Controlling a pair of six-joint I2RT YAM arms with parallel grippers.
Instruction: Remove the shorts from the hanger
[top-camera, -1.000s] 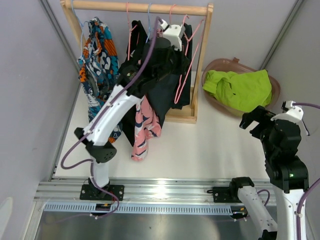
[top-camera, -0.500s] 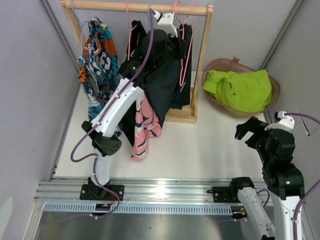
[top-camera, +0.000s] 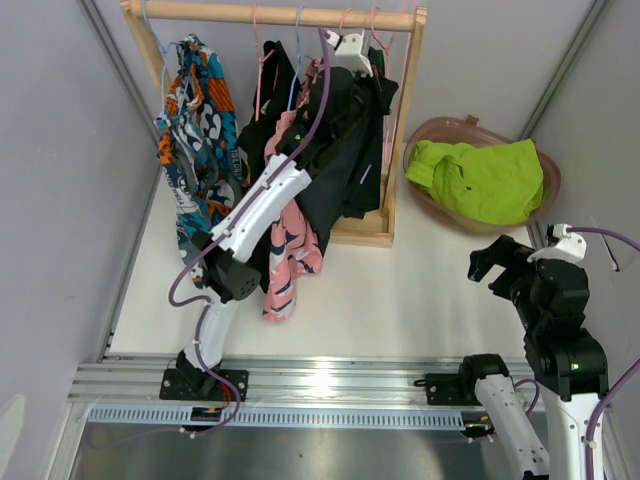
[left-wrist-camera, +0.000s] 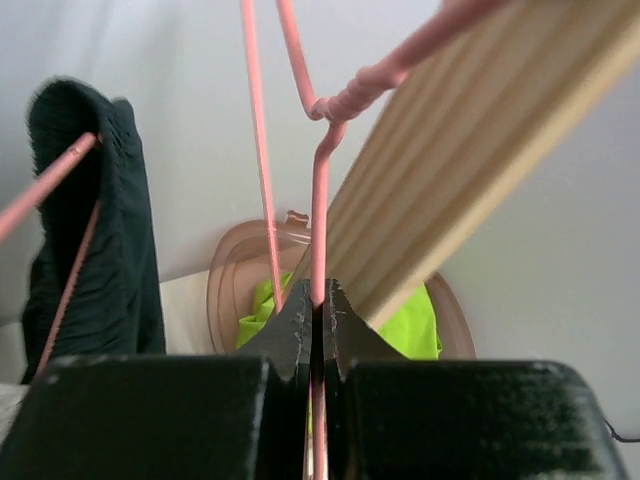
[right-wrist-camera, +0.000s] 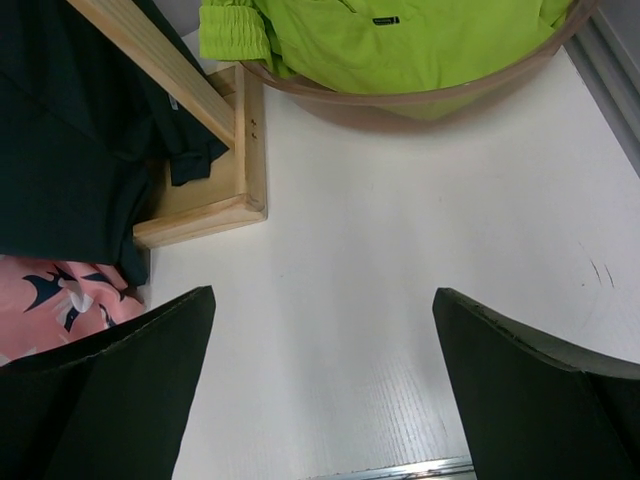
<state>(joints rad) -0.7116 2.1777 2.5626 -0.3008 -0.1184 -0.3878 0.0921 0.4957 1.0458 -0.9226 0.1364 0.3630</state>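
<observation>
At ten o'clock the multicolour shorts (top-camera: 195, 110) hang on the wooden rack (top-camera: 220, 12). At twelve, the left hand (left-wrist-camera: 318, 303) is pinched tight on a pink hanger (left-wrist-camera: 320, 200) among dark shorts (top-camera: 345, 160). Lime green shorts (top-camera: 480, 175) fill the basket (right-wrist-camera: 400, 100) at two. At four, the right hand (right-wrist-camera: 320, 340) gapes wide, empty, above the surface (right-wrist-camera: 400, 250).

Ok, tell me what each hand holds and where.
Left hand: pink hanger, pinched on the wire just below its twisted neck. Right hand: open, nothing held.

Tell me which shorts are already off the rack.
The lime green shorts, lying in the brown basket beside the rack; every other pair hangs on it.
</observation>
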